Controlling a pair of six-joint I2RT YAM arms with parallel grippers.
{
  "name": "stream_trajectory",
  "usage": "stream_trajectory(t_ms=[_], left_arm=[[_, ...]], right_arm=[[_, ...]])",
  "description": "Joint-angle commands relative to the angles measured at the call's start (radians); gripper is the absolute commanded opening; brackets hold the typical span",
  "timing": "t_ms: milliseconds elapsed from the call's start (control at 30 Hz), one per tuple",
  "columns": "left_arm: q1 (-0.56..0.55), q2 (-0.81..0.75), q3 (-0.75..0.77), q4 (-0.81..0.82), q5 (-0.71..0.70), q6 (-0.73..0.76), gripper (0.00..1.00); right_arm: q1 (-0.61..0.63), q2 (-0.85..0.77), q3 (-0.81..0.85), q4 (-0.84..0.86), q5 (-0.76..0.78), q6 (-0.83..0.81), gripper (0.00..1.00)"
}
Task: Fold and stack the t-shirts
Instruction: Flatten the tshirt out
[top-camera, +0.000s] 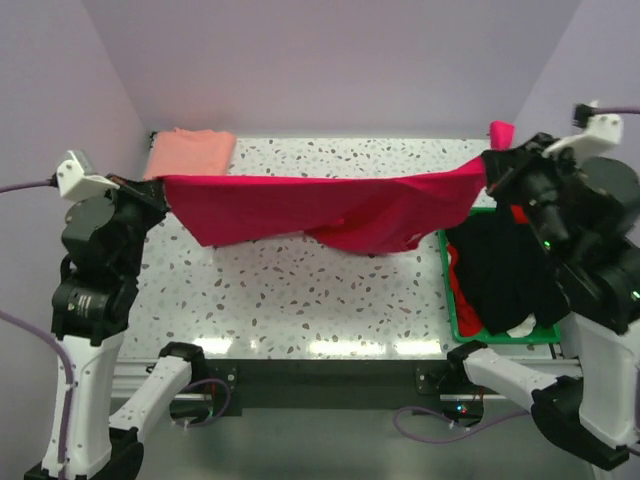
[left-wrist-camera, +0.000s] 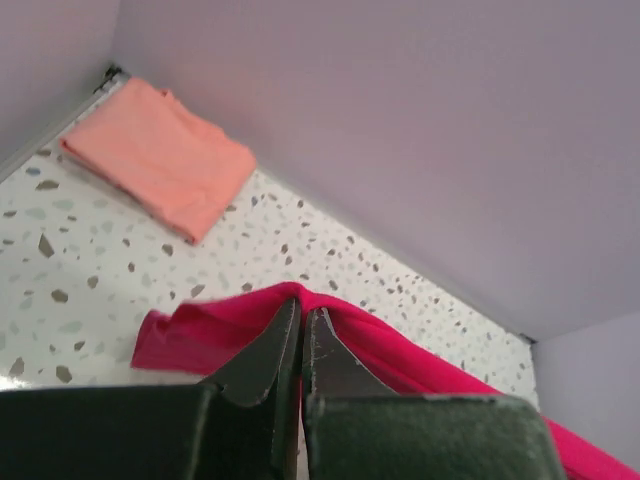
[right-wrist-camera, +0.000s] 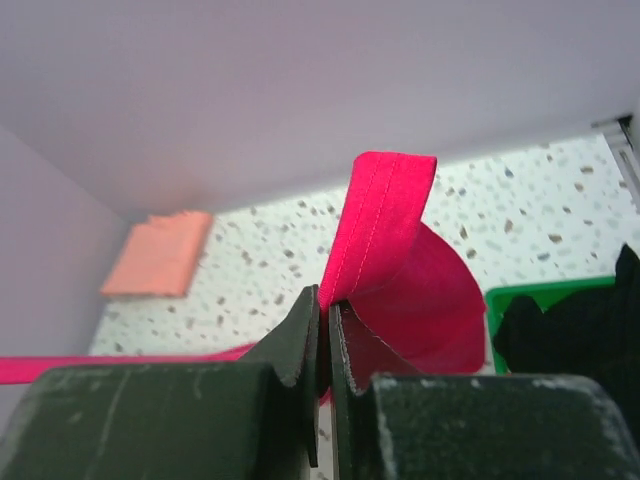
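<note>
The crimson-red t-shirt (top-camera: 320, 208) hangs stretched in the air between my two grippers, sagging in the middle above the table. My left gripper (top-camera: 160, 185) is shut on its left edge; in the left wrist view the cloth (left-wrist-camera: 390, 350) bunches over the closed fingertips (left-wrist-camera: 303, 312). My right gripper (top-camera: 488, 165) is shut on its right edge; in the right wrist view a hemmed flap (right-wrist-camera: 385, 225) stands up from the fingertips (right-wrist-camera: 325, 298). The pale salmon-pink t-shirt (top-camera: 192, 150) lies folded at the back left corner, and also shows in the left wrist view (left-wrist-camera: 160, 155) and the right wrist view (right-wrist-camera: 160, 255).
A green plastic tray (top-camera: 448, 290) at the right holds a heap of black cloth (top-camera: 505, 270) with some red and white cloth. The speckled table (top-camera: 300, 290) ends at purple walls at the back and sides. The tray's rim (right-wrist-camera: 520, 295) shows in the right wrist view.
</note>
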Motion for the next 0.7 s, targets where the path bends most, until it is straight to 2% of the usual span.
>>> stream_trajectory(t_ms=[0,33,167,267,400,500,533,567,667], left_arm=[[0.011,-0.015,0.141,-0.054,-0.042,0.049,0.00],[0.011,-0.009,0.203,-0.063,-0.050,0.061,0.00],[0.009,0.042,0.326,-0.056,-0.065,0.081,0.00],[0.009,0.095,0.357,-0.005,-0.073,0.097,0.00],[0.009,0.193,0.321,0.119,-0.076,0.109,0.00],[0.011,0.293,0.287,0.248,-0.076,0.113,0.00],[0.011,0.325,0.294,0.304,-0.076,0.118,0.00],[0.011,0.399,0.305,0.334,-0.076,0.124,0.00],[0.017,0.564,0.397,0.420,-0.081,0.159,0.00]], right_arm=[[-0.001,-0.060,0.161,-0.069,-0.023,0.009,0.00],[-0.001,-0.057,0.225,-0.086,-0.026,0.009,0.00],[-0.001,-0.025,0.314,-0.094,-0.048,0.002,0.00],[-0.001,0.001,0.281,-0.036,-0.057,-0.001,0.00],[-0.001,0.064,0.192,0.091,-0.046,-0.021,0.00],[-0.001,0.171,0.155,0.219,-0.032,-0.045,0.00],[0.001,0.250,0.167,0.275,-0.031,-0.053,0.00],[-0.001,0.294,0.185,0.298,-0.026,-0.063,0.00],[-0.005,0.488,0.343,0.341,-0.031,-0.103,0.00]])
